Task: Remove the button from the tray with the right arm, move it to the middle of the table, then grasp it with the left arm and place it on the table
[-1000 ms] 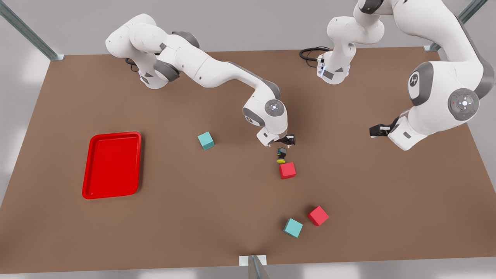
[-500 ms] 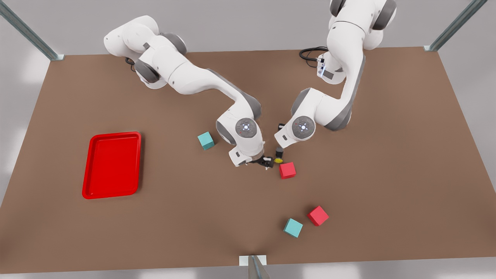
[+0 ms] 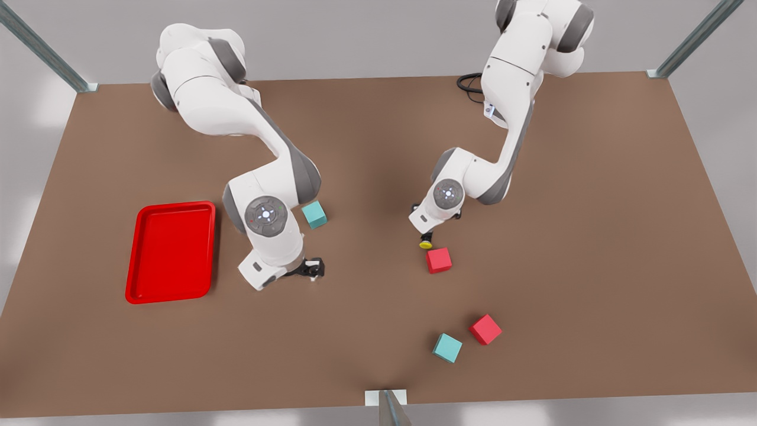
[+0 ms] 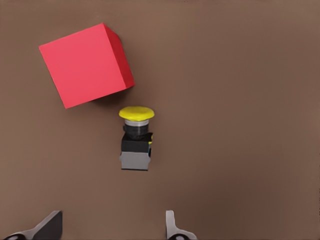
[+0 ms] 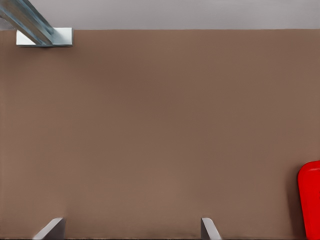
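Button [image 4: 135, 141] lying on worktop [image 3: 591, 236] beside red cube [image 4: 84, 64]; we are hovering left pincer [image 4: 112, 227] wide, risking clipping the cube. Right pincer [image 5: 132, 230] waiting wide.

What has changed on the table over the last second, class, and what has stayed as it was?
The right gripper let go of the button and drew back toward the tray. The left gripper swung in from the front view's right to the button beside a red cube; its fingers are now spread, the button lying on the table. Tray and cubes stayed put.
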You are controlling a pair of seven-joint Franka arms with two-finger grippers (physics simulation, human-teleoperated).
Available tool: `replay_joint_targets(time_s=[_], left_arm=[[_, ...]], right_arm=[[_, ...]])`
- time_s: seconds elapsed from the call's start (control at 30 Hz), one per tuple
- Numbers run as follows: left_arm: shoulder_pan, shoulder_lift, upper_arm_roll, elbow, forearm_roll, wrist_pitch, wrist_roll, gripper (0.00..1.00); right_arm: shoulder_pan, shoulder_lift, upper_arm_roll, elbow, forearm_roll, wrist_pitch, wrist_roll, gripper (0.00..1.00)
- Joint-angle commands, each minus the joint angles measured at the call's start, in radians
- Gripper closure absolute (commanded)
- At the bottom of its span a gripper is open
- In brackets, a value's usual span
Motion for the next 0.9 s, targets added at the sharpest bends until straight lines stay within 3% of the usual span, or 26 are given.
replay_joint_targets(time_s=[0.0, 0.13, 0.87], left_arm=[[0.002, 0.014, 0.000, 0.000, -0.014, 0.187, -0.082, 0.00], [0.005, 0.049, 0.002, 0.000, -0.011, 0.201, -0.003, 0.00], [0.013, 0.138, -0.008, -0.004, -0.039, 0.251, 0.031, 0.00]], right_arm=[[-0.003, -0.009, 0.035, 0.006, 0.115, -0.123, -0.284, 0.00], [-0.035, -0.108, -0.002, 0.016, 0.063, -0.295, -0.263, 0.00], [-0.096, -0.148, 0.009, 0.019, 0.053, -0.295, -0.266, 0.00]])
